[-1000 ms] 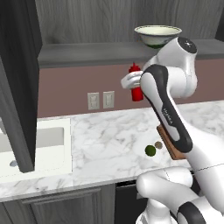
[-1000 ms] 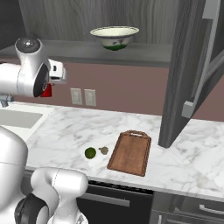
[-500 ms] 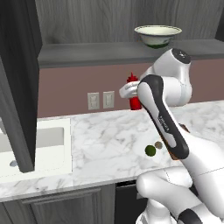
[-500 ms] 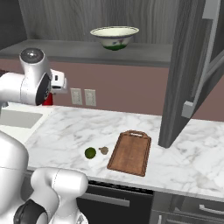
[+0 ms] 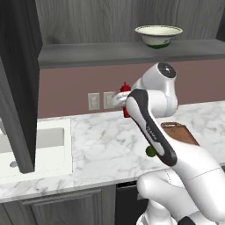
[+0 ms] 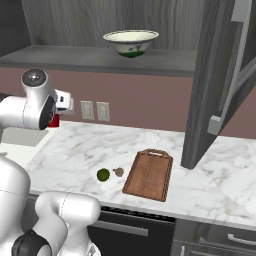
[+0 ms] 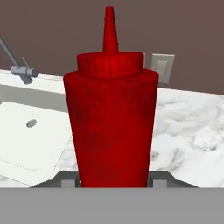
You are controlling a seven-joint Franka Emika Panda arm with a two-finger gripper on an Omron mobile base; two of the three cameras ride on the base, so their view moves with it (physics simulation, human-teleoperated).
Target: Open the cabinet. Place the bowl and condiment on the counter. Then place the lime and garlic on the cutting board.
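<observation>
Above the veined marble bench (image 6: 200, 185), tool (image 5: 119, 99) clamped on the red condiment (image 7: 111, 127).
Smooth ribbed-cap squeeze bottle, pointed nozzle, held upright.

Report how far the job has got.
Done: cabinet doors open. In hand: the gripper holds the condiment upright above the counter. Left: bowl on the shelf; lime and garlic lie beside the cutting board.

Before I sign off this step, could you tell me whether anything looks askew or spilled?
Nothing stands out. The condiment sits upright in the gripper, the bowl stands level on the cabinet shelf, and the counter shows no spill.
</observation>
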